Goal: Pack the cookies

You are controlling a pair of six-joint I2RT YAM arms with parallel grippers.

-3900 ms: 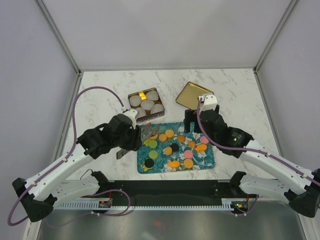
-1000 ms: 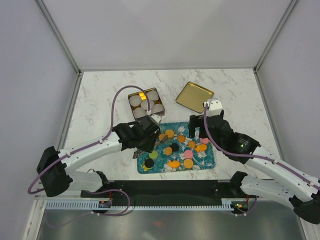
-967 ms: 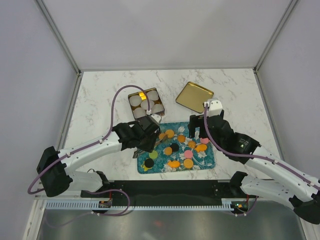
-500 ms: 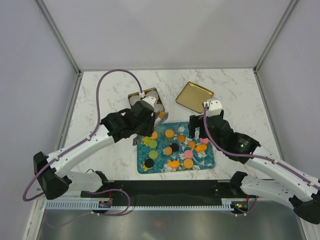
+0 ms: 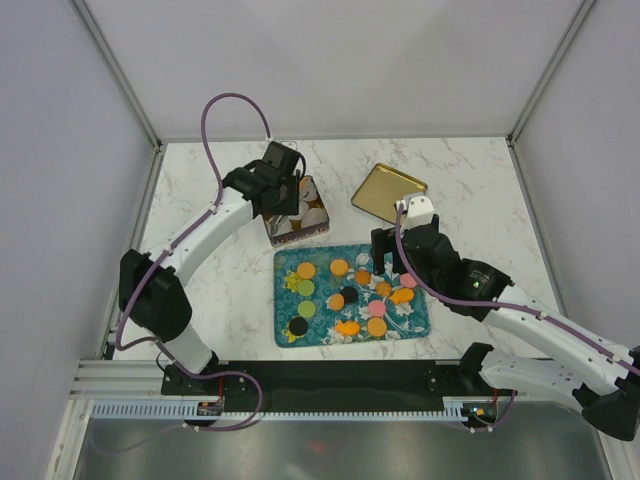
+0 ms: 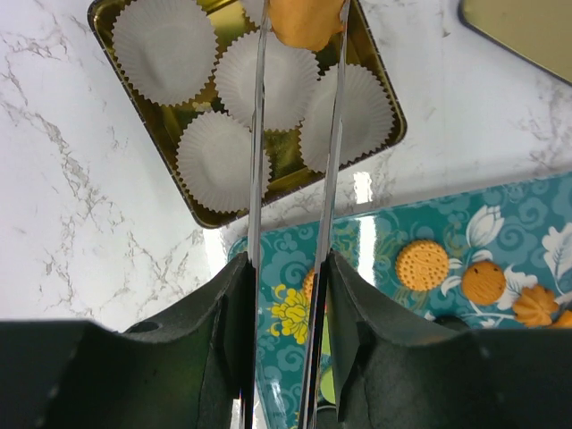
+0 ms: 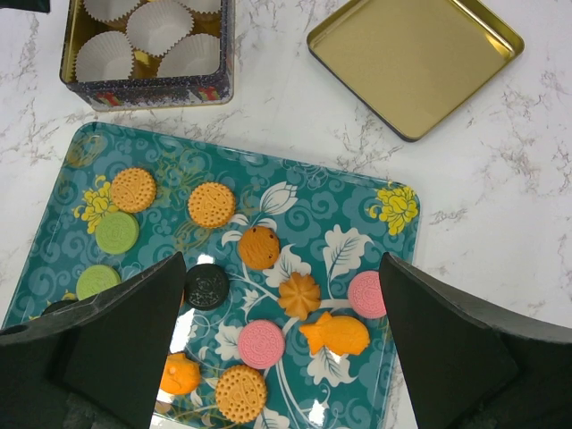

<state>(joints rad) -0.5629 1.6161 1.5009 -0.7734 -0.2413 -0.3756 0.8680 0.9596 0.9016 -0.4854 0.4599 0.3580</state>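
Several cookies (image 5: 339,267), mostly orange with some green, pink and black, lie on the teal flowered tray (image 5: 320,328). My left gripper (image 5: 283,190) is shut on metal tongs (image 6: 259,161). The tongs pinch an orange cookie (image 6: 304,22) above the gold tin (image 6: 192,192), which is lined with white paper cups (image 6: 268,80). In the left wrist view the left gripper (image 6: 288,268) is at the bottom. My right gripper (image 5: 385,255) is open and empty above the tray's far right part. In its wrist view the right gripper (image 7: 286,304) hovers over pink and orange cookies (image 7: 260,247).
The tin's gold lid (image 5: 388,192) lies upturned on the marble table, to the right of the tin (image 5: 310,215) and behind the tray. It also shows in the right wrist view (image 7: 413,63). Grey walls enclose the table on three sides.
My left arm lifted the tongs and the orange cookie off the tray's left part and swung back over the tin. The right arm has barely moved.
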